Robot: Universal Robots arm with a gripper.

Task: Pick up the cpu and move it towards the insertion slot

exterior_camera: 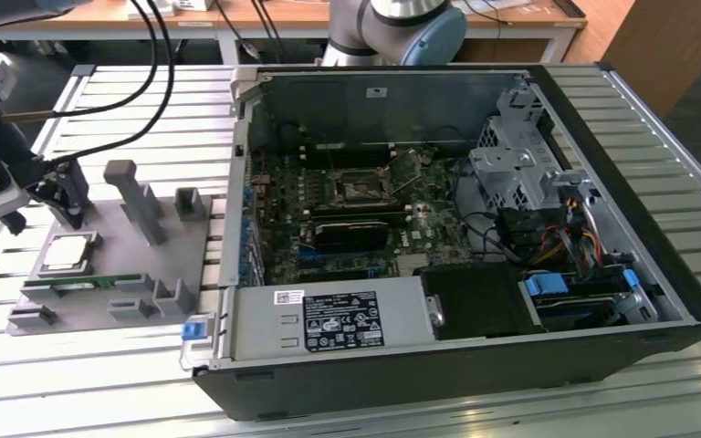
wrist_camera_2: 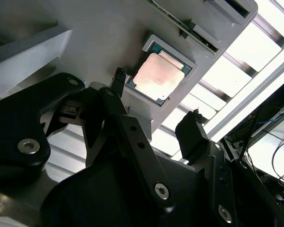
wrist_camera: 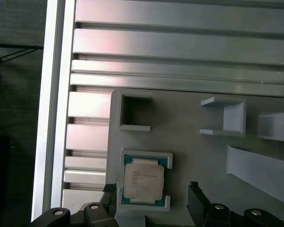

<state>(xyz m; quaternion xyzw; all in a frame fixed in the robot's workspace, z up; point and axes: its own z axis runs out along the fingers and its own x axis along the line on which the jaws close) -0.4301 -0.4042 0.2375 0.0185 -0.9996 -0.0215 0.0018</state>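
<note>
Silvery-topped, the cpu (wrist_camera: 143, 178) lay flat in its recess on the grey holder (wrist_camera: 203, 156), which stood on the slatted bench (wrist_camera: 180, 47). The gripper (wrist_camera_2: 156, 94) hung over it, released, jaws spread to either side of the chip. The insertion slot (exterior_camera: 360, 189) sat well apart, inside the open computer case (exterior_camera: 448, 374).

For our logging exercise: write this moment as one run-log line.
gripper open | cpu in grey fixture, ungrasped | insertion slot in computer case
</note>
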